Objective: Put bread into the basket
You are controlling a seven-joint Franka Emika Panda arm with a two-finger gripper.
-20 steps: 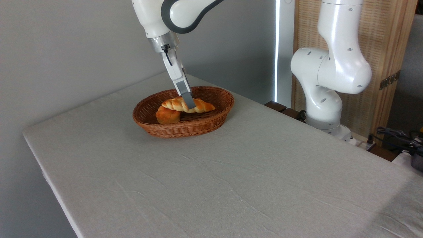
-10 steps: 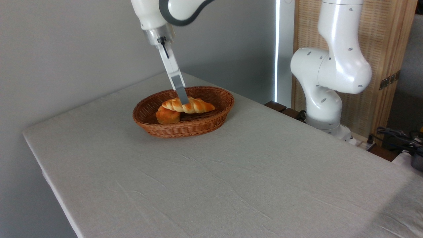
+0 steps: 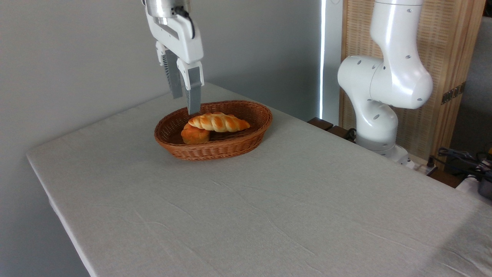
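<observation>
The bread (image 3: 218, 122) lies inside the basket (image 3: 246, 145), propped on a bun (image 3: 195, 135) — placement looks done. The tool (image 3: 185, 103) hangs above, fingers wide apart and empty — only withdrawal remains.

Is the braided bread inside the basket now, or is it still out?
Inside. The braided bread lies within the rim of the basket, leaning on a round bun. The gripper is above it, open and empty.

A small round orange-brown bun (image 3: 195, 135) sits left of centre. The worktop (image 3: 269, 207) – covered in pale, creased cloth – fills the lower frame. A slatted wooden screen (image 3: 449, 57) stands upper right, dark cables (image 3: 461, 157) below it.
</observation>
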